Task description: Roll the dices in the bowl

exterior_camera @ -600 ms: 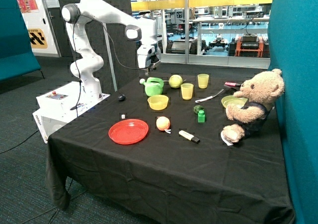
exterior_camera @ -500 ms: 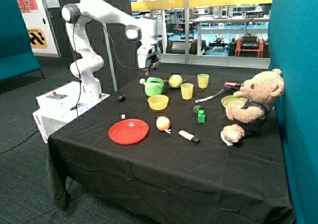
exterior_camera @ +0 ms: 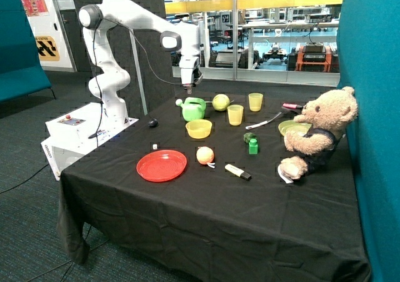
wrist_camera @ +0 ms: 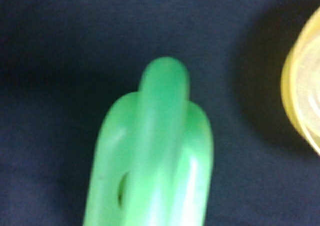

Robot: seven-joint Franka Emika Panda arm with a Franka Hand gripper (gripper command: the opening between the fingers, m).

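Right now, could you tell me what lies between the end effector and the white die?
In the outside view, the green watering can and bare black cloth lie between the end effector, above the can, and the die.

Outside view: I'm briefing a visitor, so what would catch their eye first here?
Likely the teddy bear sitting at the table's edge by the teal wall. Then the gripper hovering above the green watering can, and the red plate near the front.

Tiny white dice (exterior_camera: 155, 146) (cube-shaped) just beside red plate (exterior_camera: 161, 166).

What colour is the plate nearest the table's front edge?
Red; the plate shows best in the outside view.
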